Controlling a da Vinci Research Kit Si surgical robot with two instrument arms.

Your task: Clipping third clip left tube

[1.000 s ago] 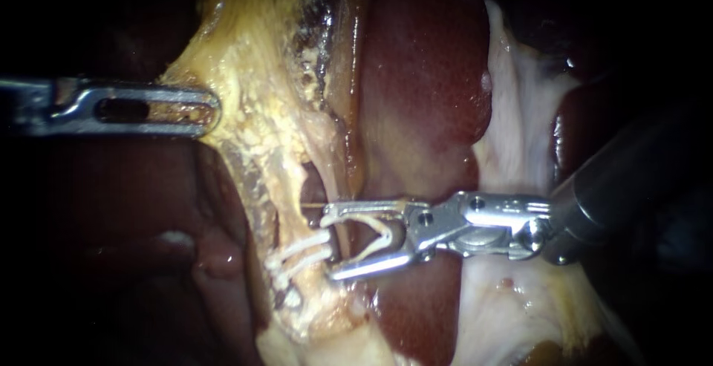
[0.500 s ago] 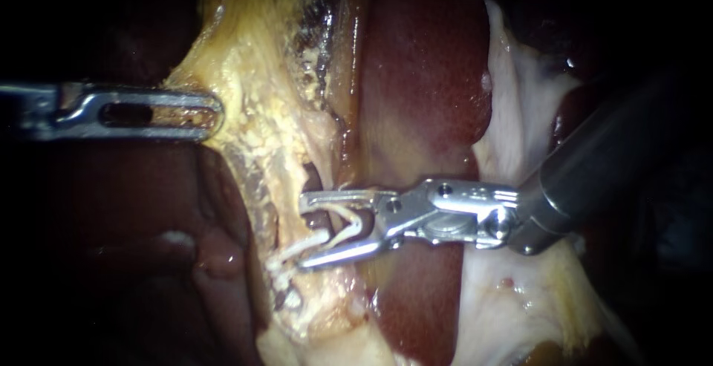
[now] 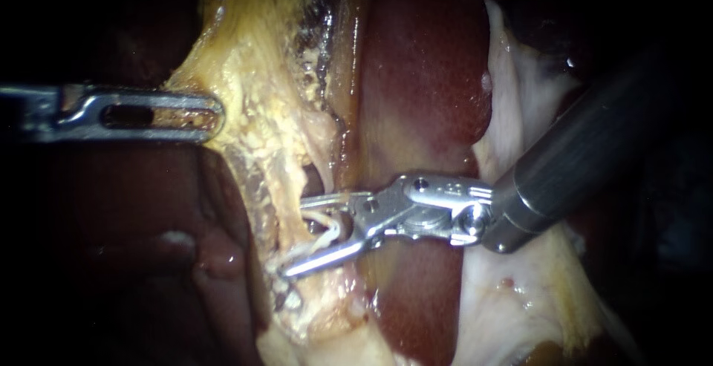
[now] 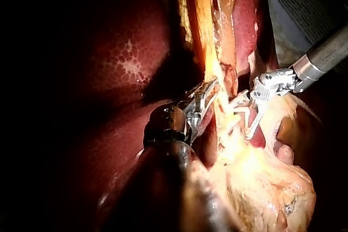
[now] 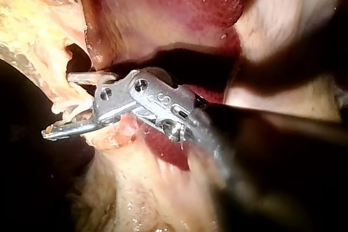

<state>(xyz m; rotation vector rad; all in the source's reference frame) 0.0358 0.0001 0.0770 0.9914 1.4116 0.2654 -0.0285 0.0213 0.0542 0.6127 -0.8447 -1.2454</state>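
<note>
My left instrument [image 3: 212, 113] comes in from the left with its slotted jaws shut on the yellow tissue, holding it taut; it shows again in the left wrist view [image 4: 205, 99]. The right instrument [image 3: 295, 236] enters from the upper right. Its jaws stand open with a white clip [image 3: 333, 225] seated between them. They straddle the left tube [image 3: 291, 199], one jaw on each side. Just under the lower jaw, white clips [image 3: 273, 268] sit across the same tube. From the right wrist camera, the right instrument [image 5: 58, 105] is spread around the pale strand, with the clip [image 5: 73, 113] inside.
Dark red liver [image 3: 423, 84] lies behind and right of the tube. Pale membrane [image 3: 520, 113] spreads under the right shaft. Yellow fatty tissue [image 3: 252, 54] runs up from the tube to the left instrument's hold. A dark window [image 3: 316, 182] opens beside the tube above the upper jaw.
The right instrument has slid leftward until its open jaws and clip reach around the tube, the lower jaw now over the earlier clips. The left instrument has stayed put.
</note>
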